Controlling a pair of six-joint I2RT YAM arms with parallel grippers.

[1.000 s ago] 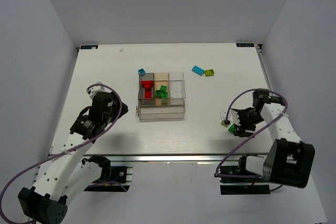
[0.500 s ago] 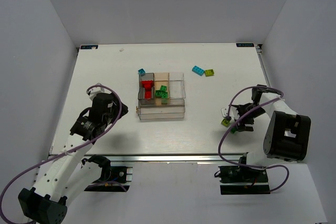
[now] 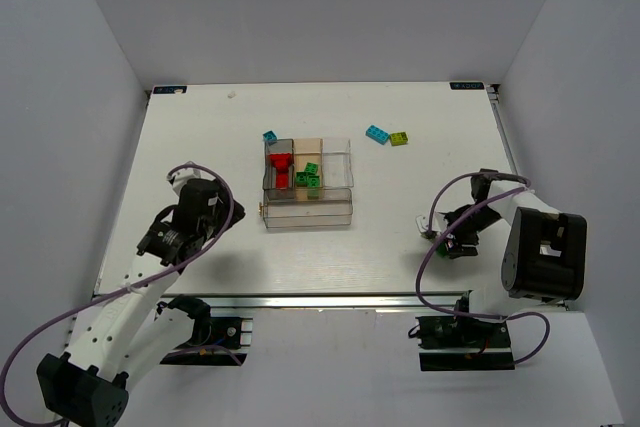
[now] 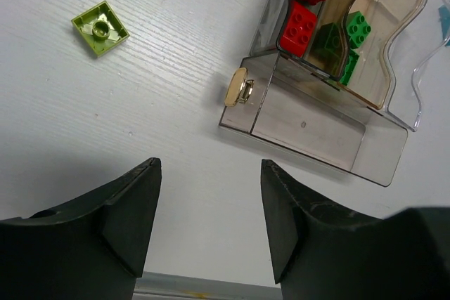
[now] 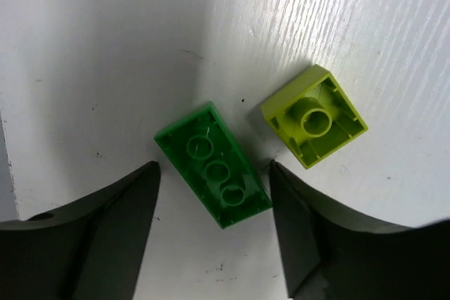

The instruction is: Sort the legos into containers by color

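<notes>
Left gripper (image 4: 207, 173) near box (image 4: 309, 131), red bricks (image 4: 299, 26)

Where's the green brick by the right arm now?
Right wrist view: the green brick lies underside up between the open fingers of the right gripper, a lime brick beside it.

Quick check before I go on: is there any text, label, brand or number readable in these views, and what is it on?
Nothing is legible in any view.
Too small to read: the left corner tag and the right corner tag, dark labels at the far edge of the table.
No lettering shows on the green brick, the lime brick or the clear box.
</notes>
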